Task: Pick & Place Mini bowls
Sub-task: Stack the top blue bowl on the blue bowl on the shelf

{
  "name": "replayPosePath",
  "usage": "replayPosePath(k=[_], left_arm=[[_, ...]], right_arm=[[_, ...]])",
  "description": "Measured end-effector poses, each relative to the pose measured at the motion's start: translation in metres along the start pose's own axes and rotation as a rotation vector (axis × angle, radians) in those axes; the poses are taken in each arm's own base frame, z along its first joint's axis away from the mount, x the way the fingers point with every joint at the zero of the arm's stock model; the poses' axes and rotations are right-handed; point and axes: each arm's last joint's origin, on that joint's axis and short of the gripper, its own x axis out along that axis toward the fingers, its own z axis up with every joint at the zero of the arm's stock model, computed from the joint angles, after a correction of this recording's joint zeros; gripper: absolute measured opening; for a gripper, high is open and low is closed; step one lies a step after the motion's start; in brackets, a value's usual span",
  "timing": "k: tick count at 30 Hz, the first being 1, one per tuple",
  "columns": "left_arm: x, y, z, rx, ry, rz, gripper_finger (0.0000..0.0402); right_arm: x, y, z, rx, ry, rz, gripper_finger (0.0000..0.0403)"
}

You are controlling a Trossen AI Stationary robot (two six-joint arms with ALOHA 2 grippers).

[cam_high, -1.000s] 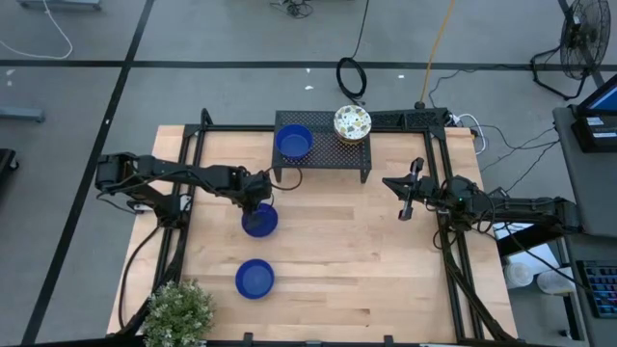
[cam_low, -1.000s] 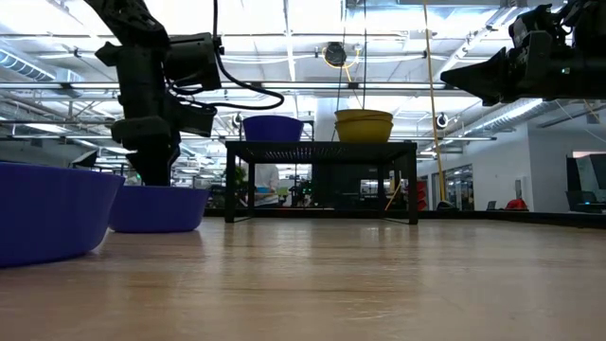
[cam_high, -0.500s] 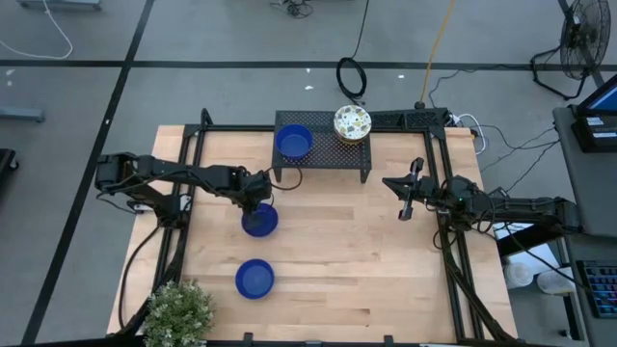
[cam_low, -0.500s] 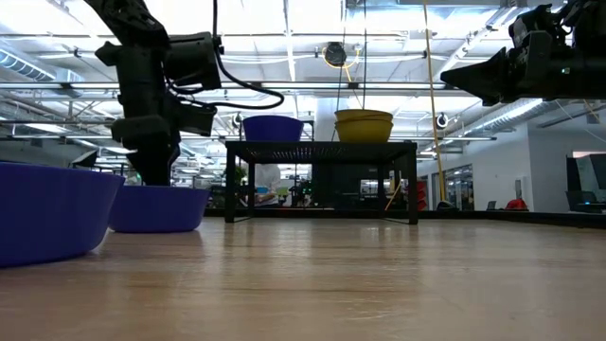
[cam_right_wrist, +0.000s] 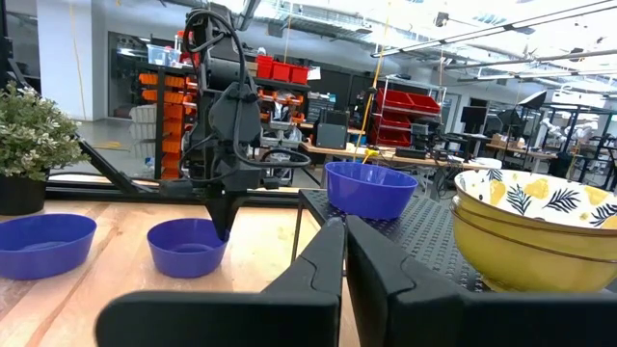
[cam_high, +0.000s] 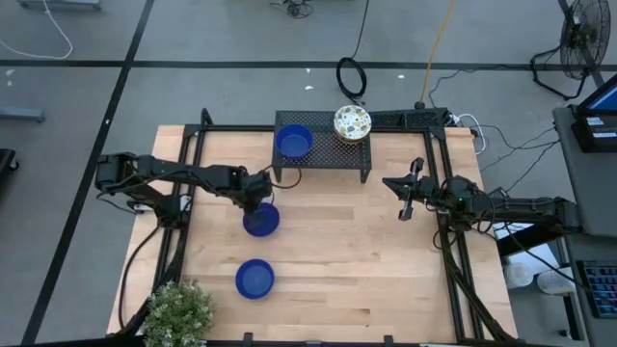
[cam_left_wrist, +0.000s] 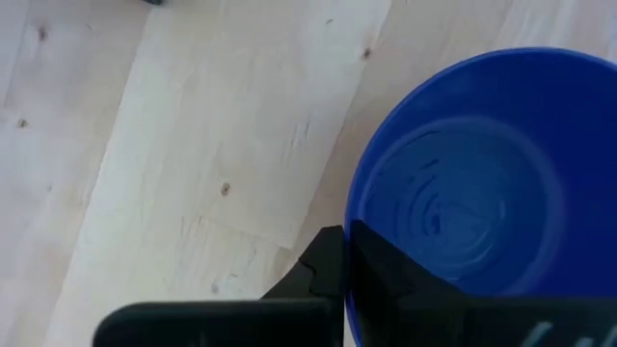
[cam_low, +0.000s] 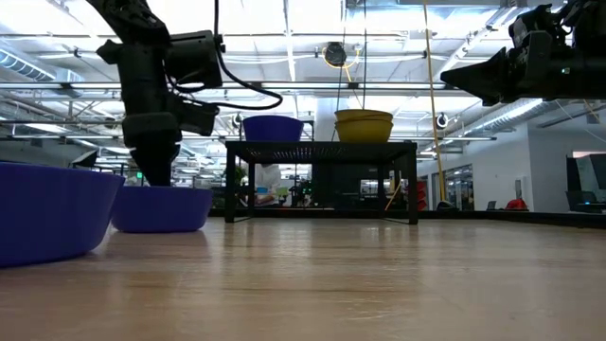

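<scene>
Three blue mini bowls show in the high view. One [cam_high: 293, 143] sits on the black rack, one [cam_high: 254, 279] rests on the table near the near edge, and one [cam_high: 261, 221] lies under my left gripper [cam_high: 254, 200], which is shut on it. A stack of floral bowls [cam_high: 353, 123], yellow outside [cam_right_wrist: 521, 236], stands on the rack beside the blue one. My right gripper [cam_high: 390, 181] hovers shut above the table's right side and touches nothing. My left gripper has the rim [cam_left_wrist: 352, 207] of the blue bowl [cam_left_wrist: 463, 193] on the side toward the rack. One finger [cam_left_wrist: 323, 275] is outside the wall and the other [cam_left_wrist: 415, 289] inside. The fingers come from above, pointing down. The bowl's base rests on the table [cam_low: 161, 227].
The black mesh rack [cam_high: 323, 159] stands at the table's far edge. A potted plant [cam_high: 178, 313] sits at the near left corner. Bare wood lies across the middle and right of the table [cam_high: 357, 260].
My left gripper has shifted a little toward the table's right, keeping its hold on the rim. The blue bowl has slid slightly that way with it.
</scene>
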Motion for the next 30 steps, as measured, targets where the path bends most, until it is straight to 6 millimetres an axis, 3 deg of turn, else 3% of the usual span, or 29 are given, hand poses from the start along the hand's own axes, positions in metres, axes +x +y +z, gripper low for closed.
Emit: replayPosePath(k=[6,13,23,30], left_arm=[[-0.013,-0.001,0.013,-0.067,-0.029,0.005,0.0009],[-0.048,-0.005,0.038,-0.119,-0.066,-0.008,0.0011],[-0.121,-0.007,0.074,-0.114,-0.216,0.068,0.0011],[-0.187,0.011,0.095,-0.039,-0.37,0.107,0.0012]], right_arm=[[0.0,0.0,0.0,0.0,0.0,0.0,0.0002],[0.0,0.0,0.0,0.0,0.0,0.0,0.0002],[0.0,0.0,0.0,0.0,0.0,0.0,0.0002],[0.0,0.0,0.0,0.0,0.0,0.0,0.0002]])
